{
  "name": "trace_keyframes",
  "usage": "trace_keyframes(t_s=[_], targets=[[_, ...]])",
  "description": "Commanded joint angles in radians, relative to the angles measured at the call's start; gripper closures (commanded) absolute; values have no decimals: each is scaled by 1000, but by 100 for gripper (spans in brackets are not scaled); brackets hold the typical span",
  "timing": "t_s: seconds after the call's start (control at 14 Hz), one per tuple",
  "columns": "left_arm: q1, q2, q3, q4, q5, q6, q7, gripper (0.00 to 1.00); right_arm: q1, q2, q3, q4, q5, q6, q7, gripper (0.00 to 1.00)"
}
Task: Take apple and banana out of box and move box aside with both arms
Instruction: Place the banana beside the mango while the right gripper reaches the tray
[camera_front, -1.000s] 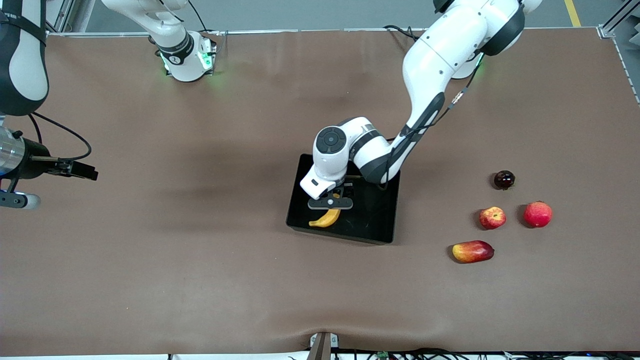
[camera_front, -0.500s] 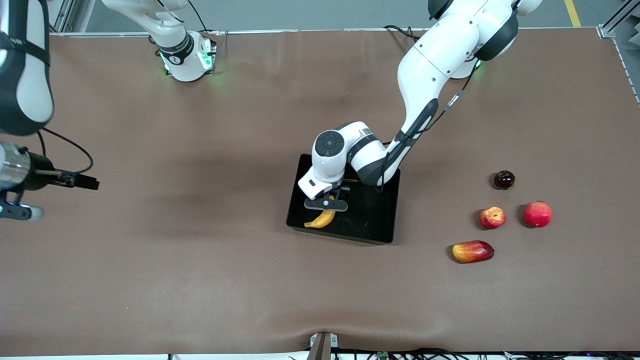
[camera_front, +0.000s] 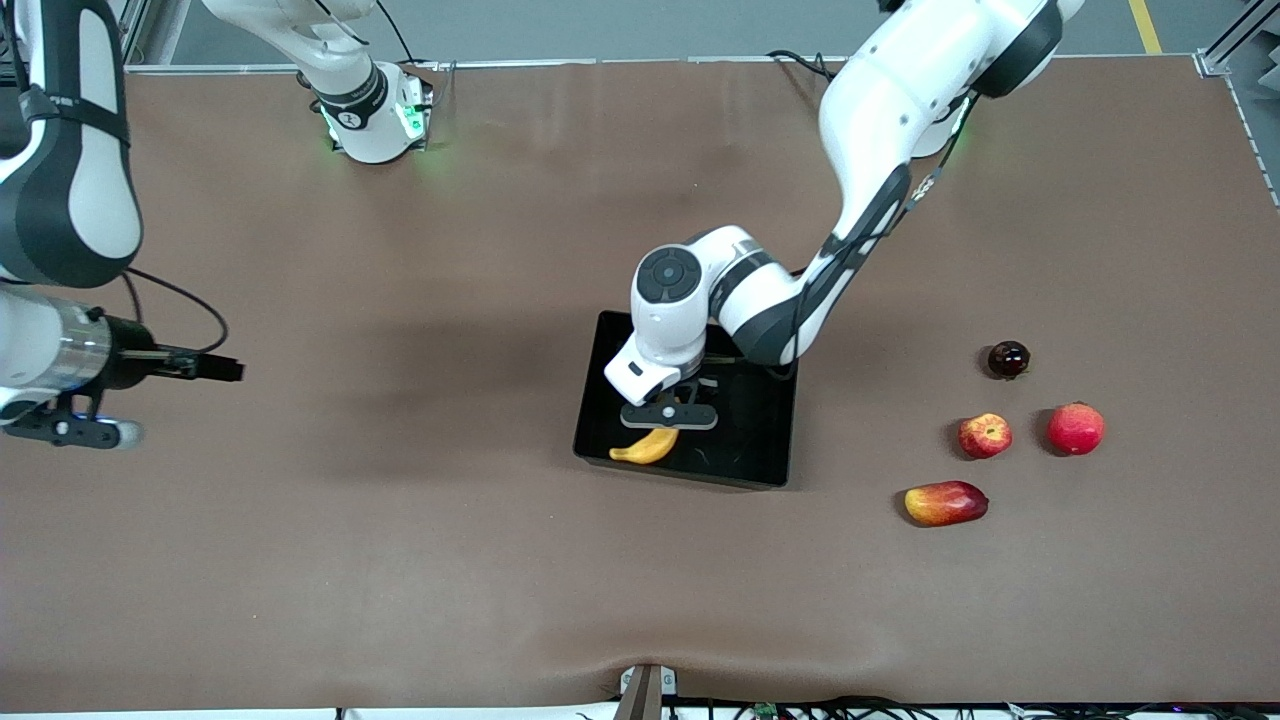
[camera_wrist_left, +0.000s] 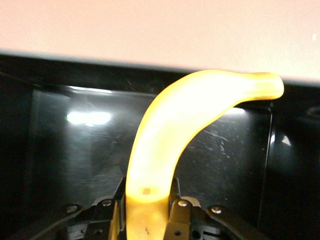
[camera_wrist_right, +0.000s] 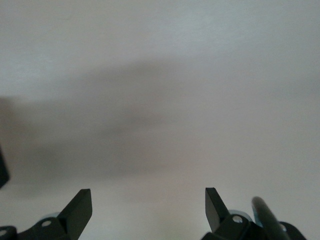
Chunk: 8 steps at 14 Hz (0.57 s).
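My left gripper (camera_front: 667, 424) is shut on the yellow banana (camera_front: 645, 447) and is lifting it over the black box's floor, at the box's corner nearest the front camera and toward the right arm's end. In the left wrist view the fingers (camera_wrist_left: 176, 215) clamp the banana (camera_wrist_left: 185, 125) at one end, and its tip points at the box wall (camera_wrist_left: 100, 75). The small red apple (camera_front: 985, 435) lies on the table toward the left arm's end. My right gripper (camera_front: 72, 430) is open and empty (camera_wrist_right: 147, 200) over bare table at the right arm's end.
Beside the apple lie a larger pinkish-red fruit (camera_front: 1075, 428), a red-and-yellow mango (camera_front: 945, 502) nearer the front camera, and a small dark fruit (camera_front: 1008, 359) farther from it. The brown table (camera_front: 400, 520) spreads wide around the box.
My left gripper has closed on the banana and lifted it a little. My right arm has moved a little toward the table's middle.
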Motion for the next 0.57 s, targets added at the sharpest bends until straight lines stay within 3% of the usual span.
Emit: trace_keyframes(t_s=[0.0, 0.5], targets=[[31, -89, -7, -25, 9, -67, 7, 100, 53, -4, -2, 5, 57, -8, 45, 0], [257, -173, -5, -29, -46, -209, 286, 100, 286, 71, -2, 0, 105, 88, 270, 0]])
